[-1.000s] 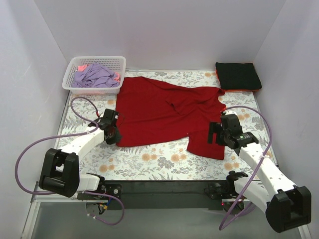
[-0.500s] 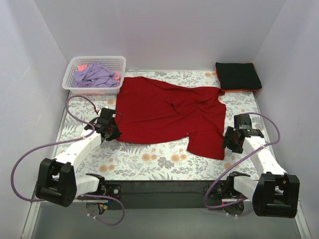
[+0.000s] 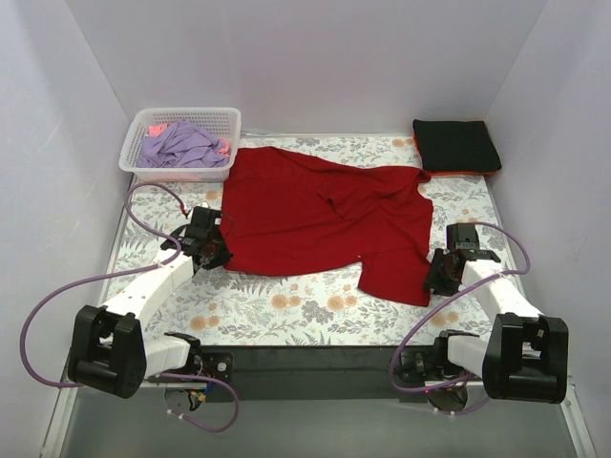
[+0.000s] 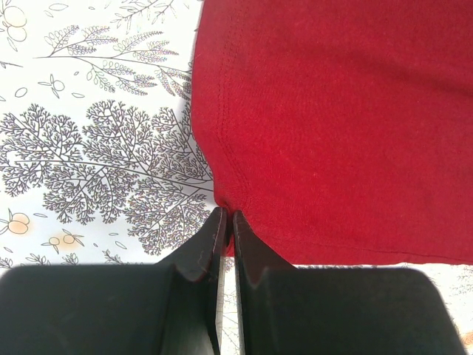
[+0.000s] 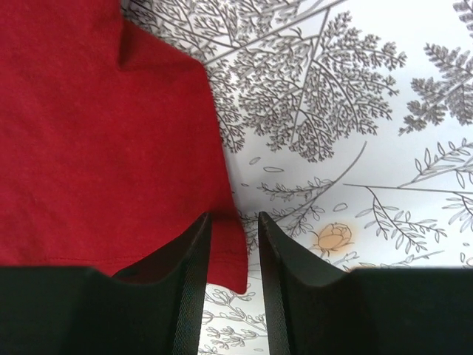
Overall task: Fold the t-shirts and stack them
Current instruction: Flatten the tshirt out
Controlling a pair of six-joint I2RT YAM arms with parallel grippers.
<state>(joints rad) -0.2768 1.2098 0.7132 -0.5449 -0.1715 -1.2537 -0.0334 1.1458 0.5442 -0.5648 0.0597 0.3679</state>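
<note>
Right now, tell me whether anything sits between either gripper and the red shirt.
Nothing visible does. The left gripper is shut on a hem corner of the red shirt, and the right gripper straddles its other near corner, jaws parted around the cloth. Only the flowered tablecloth lies around both.

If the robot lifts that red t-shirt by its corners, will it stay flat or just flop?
Probably flops: the red t-shirt lies in soft wrinkles with a folded-over flap. Likely light too: its thin fabric puckers at the left end effector.
</note>
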